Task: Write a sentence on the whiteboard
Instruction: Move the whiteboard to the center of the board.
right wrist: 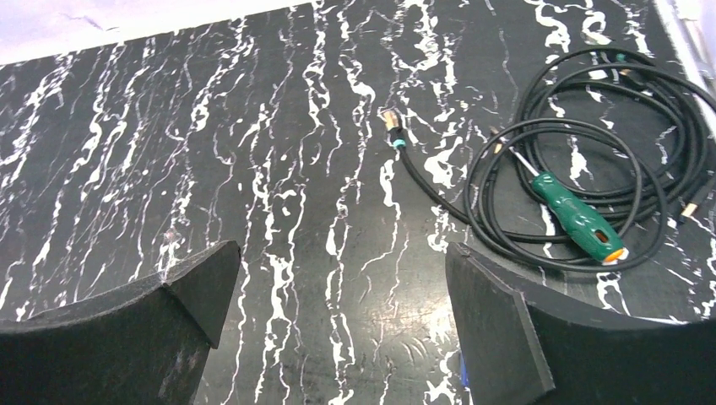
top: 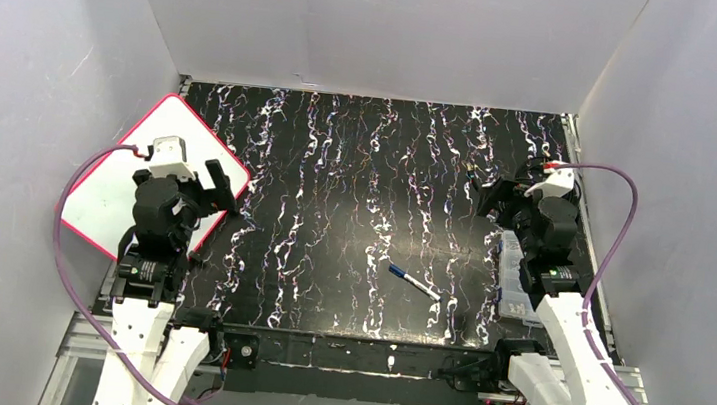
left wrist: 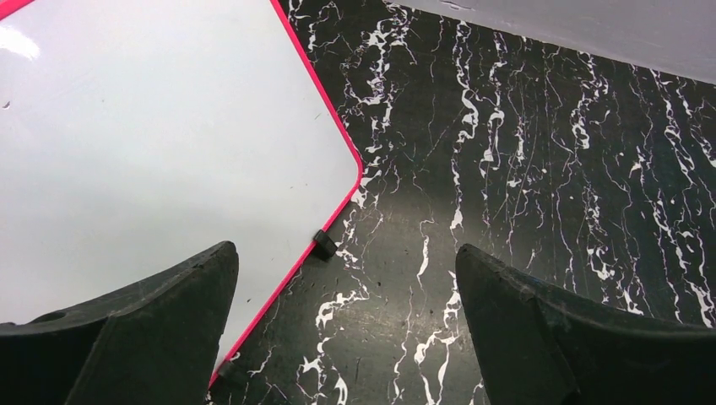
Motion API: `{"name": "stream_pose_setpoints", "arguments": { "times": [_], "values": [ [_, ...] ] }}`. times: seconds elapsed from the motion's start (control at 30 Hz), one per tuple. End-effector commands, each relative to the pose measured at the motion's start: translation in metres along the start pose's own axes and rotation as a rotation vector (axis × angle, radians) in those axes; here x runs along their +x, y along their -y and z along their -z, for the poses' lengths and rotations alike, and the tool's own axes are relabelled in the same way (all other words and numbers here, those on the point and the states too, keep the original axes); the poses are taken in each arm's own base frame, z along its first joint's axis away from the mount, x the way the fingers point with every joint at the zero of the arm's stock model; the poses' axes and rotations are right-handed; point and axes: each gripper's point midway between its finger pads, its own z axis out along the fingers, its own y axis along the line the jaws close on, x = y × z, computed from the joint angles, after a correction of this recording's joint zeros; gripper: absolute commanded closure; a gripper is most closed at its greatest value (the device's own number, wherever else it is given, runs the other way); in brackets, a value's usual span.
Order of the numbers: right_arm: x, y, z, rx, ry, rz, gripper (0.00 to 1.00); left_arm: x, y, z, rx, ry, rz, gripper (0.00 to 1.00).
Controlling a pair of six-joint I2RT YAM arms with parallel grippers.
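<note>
The whiteboard (top: 109,198) lies flat at the table's left edge, white with a thin pink-red frame; its rounded corner (left wrist: 169,143) fills the left part of the left wrist view. No sentence shows on it, and the surface I see is blank. A blue-capped marker pen (top: 414,282) lies loose on the black marbled table near the front middle. My left gripper (top: 221,180) (left wrist: 346,249) hangs open over the board's right edge, one finger above the board and the other above the table. My right gripper (top: 487,201) (right wrist: 342,246) stands open over bare table at the right, holding nothing.
A coiled black cable (right wrist: 591,152) and a green-handled screwdriver (right wrist: 578,218) lie at the far right. A small black clip (left wrist: 324,245) sits on the board's frame. A clear plastic piece (top: 512,279) lies by the right arm. White walls enclose three sides.
</note>
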Motion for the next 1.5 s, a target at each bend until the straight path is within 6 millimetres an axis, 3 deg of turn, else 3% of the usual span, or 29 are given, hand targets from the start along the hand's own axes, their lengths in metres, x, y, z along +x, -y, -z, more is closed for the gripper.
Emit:
{"name": "stream_pose_setpoints", "arguments": {
  "times": [0.0, 0.3, 0.47, 0.6, 0.83, 1.03, 1.23, 1.47],
  "values": [
    [-0.032, -0.030, 0.003, -0.149, 0.061, 0.020, 0.00, -0.013, -0.001, 0.004, -0.008, 0.043, 0.020, 0.01],
    [-0.016, -0.076, -0.005, -0.390, -0.043, 0.083, 0.00, -0.015, 0.010, -0.001, 0.045, 0.014, -0.006, 0.01],
    [0.006, -0.136, -0.005, -0.515, -0.069, 0.175, 0.00, -0.012, 0.025, -0.004, 0.135, 0.012, -0.016, 0.01],
    [0.035, -0.204, -0.002, -0.683, -0.110, 0.193, 0.08, -0.004, 0.027, -0.009, 0.145, -0.026, -0.005, 0.01],
    [0.111, -0.325, 0.004, -0.915, -0.196, 0.273, 0.20, 0.008, 0.015, -0.008, 0.077, -0.064, 0.022, 0.01],
    [0.167, -0.408, -0.001, -1.035, -0.228, 0.330, 0.30, 0.001, 0.003, 0.000, 0.009, -0.007, 0.065, 0.01],
    [0.227, -0.458, -0.020, -1.055, -0.246, 0.371, 0.37, -0.005, -0.017, 0.009, -0.089, 0.044, 0.069, 0.01],
    [0.265, -0.493, -0.046, -1.056, -0.242, 0.448, 0.40, -0.006, -0.024, 0.008, -0.115, 0.049, 0.074, 0.01]
  ]
}}
